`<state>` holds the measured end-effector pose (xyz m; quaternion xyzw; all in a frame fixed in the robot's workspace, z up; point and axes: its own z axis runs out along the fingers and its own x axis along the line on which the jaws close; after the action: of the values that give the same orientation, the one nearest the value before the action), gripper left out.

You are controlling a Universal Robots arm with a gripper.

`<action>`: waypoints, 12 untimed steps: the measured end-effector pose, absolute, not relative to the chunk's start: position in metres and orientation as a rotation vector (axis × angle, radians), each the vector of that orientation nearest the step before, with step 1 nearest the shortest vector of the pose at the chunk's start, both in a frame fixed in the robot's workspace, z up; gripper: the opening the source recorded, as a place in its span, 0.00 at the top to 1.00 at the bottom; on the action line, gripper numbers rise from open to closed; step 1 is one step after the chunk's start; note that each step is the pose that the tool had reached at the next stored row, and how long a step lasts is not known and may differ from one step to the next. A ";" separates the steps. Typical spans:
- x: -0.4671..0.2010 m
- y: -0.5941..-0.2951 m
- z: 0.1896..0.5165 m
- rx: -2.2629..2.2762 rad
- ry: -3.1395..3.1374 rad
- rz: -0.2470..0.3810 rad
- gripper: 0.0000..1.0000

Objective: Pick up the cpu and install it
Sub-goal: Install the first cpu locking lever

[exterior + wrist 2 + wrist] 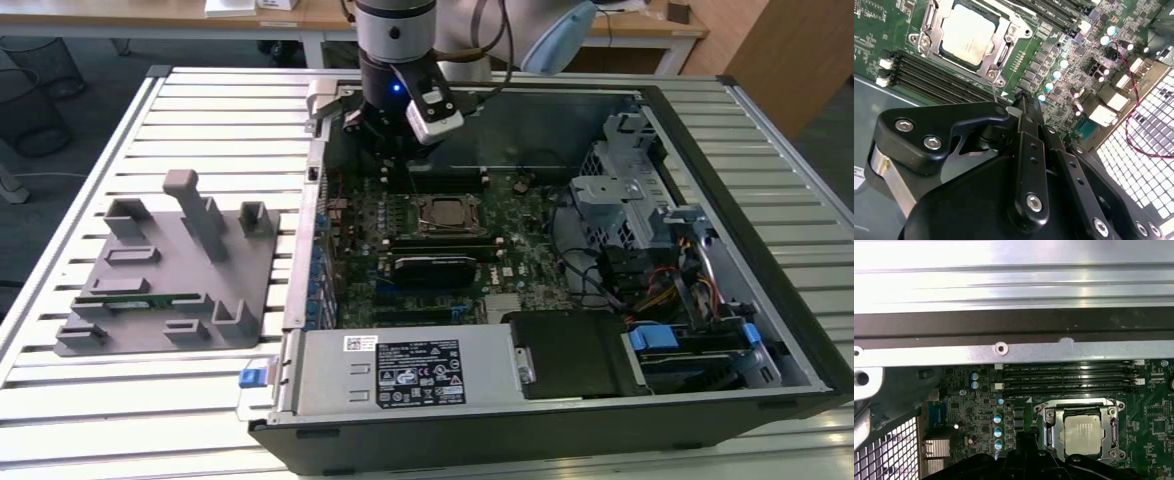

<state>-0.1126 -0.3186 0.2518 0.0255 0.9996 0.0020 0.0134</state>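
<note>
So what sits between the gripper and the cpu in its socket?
In the second wrist view, a bit of the motherboard and the socket's metal frame lie between the gripper's fingertips and the cpu.

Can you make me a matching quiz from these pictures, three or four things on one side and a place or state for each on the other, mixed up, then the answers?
Things:
1. cpu
2. gripper
3. grey fixture
4. memory slots

Places or states:
A. on the slatted table, outside the computer case
B. seated in the socket's metal frame
C. long, black, lying beside the socket
D. above the motherboard, holding nothing

Pairs: 1-B, 2-D, 3-A, 4-C
</note>
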 end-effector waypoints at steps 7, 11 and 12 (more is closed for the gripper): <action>-0.113 -0.312 0.251 0.061 3.115 0.010 0.89; -0.111 -0.309 0.251 0.046 3.117 0.017 0.89; -0.110 -0.309 0.251 0.043 3.118 0.019 0.89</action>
<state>-0.1097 -0.3088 0.2511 0.0139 0.9998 0.0062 0.0117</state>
